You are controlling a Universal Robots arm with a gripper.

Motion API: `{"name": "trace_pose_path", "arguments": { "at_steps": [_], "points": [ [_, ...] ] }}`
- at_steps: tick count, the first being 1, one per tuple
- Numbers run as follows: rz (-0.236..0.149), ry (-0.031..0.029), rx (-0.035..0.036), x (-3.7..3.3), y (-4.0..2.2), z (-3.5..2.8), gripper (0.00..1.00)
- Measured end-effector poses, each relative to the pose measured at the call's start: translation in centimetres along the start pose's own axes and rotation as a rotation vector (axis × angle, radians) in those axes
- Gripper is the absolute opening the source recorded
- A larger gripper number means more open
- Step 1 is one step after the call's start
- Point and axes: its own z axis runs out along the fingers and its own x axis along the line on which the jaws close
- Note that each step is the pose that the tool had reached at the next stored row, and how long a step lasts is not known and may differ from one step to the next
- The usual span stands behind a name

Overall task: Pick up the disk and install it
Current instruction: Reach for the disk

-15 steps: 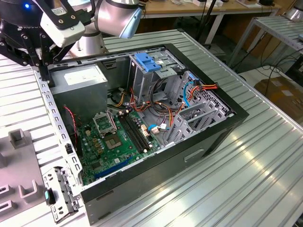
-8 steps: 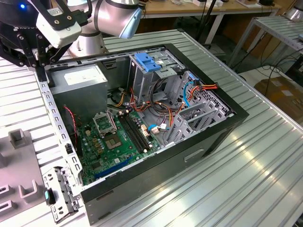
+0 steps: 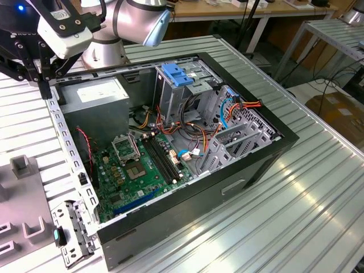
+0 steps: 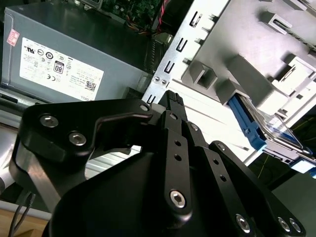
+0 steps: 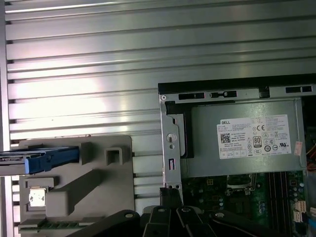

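The disk [image 4: 261, 129] stands on edge in a slot of a grey holder block [image 4: 237, 74], its blue rail and a silver face showing. In the first wrist view the disk [image 5: 42, 159] lies at the edge of that block [image 5: 89, 182]. My gripper [image 4: 170, 97] is shut with nothing in it, its black fingers [image 4: 177, 143] pressed together. It hangs over the rear corner of the open computer case [image 3: 170, 187], beside the case's metal back panel [image 5: 170, 143]. In the exterior view my gripper [image 3: 43, 85] is at the left, a short way from the holder block [image 3: 25, 165].
A grey power-supply box [image 3: 94, 94] with a white sticker fills the case's rear corner. A metal drive cage with a blue handle [image 3: 176, 74] stands further in, with cables and the green motherboard [image 3: 139, 168] below. The ribbed metal table [image 3: 284, 216] surrounds the case.
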Motion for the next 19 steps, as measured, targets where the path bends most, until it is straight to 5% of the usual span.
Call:
{"name": "trace_pose_path", "arguments": {
  "at_steps": [5,11,19],
  "points": [
    [0.000,0.0028,0.0002,0.56,-0.04,0.03,0.11],
    [0.000,0.0031,0.0000,3.00,-0.21,0.20,0.11],
    [0.000,0.0030,-0.0001,5.06,-0.33,0.40,0.11]
  ]
}}
